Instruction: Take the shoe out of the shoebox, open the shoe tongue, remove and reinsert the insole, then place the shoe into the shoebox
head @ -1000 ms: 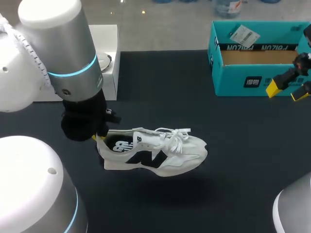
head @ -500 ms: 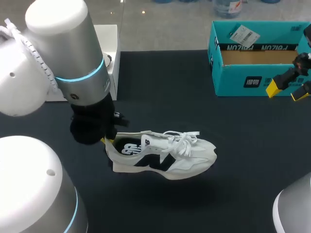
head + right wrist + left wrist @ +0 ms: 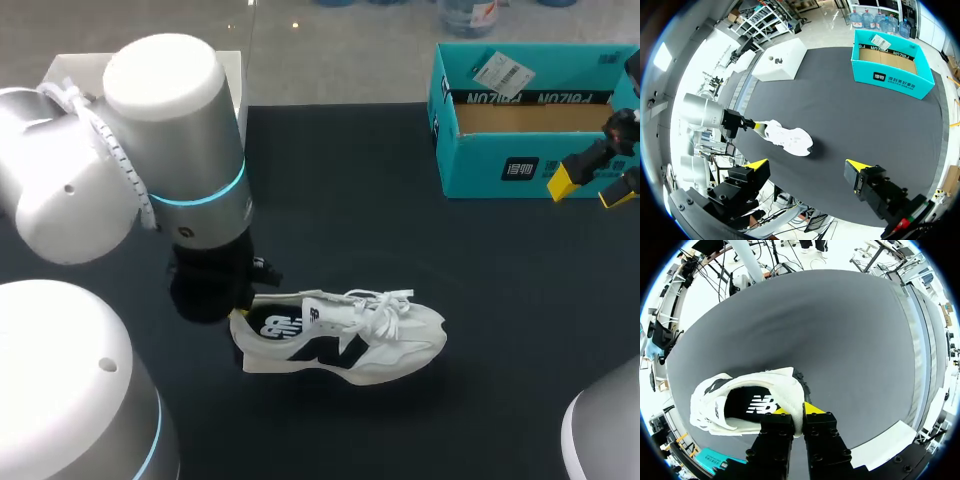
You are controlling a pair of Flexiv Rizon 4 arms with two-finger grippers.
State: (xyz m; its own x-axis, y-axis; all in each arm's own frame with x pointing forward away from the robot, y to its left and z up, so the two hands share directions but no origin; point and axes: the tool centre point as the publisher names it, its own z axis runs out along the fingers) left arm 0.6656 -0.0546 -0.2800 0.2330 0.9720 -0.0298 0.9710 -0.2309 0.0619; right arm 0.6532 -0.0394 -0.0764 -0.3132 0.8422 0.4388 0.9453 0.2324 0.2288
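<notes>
The right hand [image 3: 806, 165] gapes wide; ahead, the left hand [image 3: 755, 127] grips the heel of the shoe [image 3: 790, 140].

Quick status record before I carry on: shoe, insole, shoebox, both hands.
shoe: white sneaker, out of the box, sole down, toe pointing toward my right
insole: dark, lying inside the shoe
shoebox: teal, open, at the far right of the table, no shoe in it
left hand: shut on the shoe's heel collar, one finger inside, one outside
right hand: open, holding nothing, high above the table
contact with table: none, the shoe hangs clear above
</notes>
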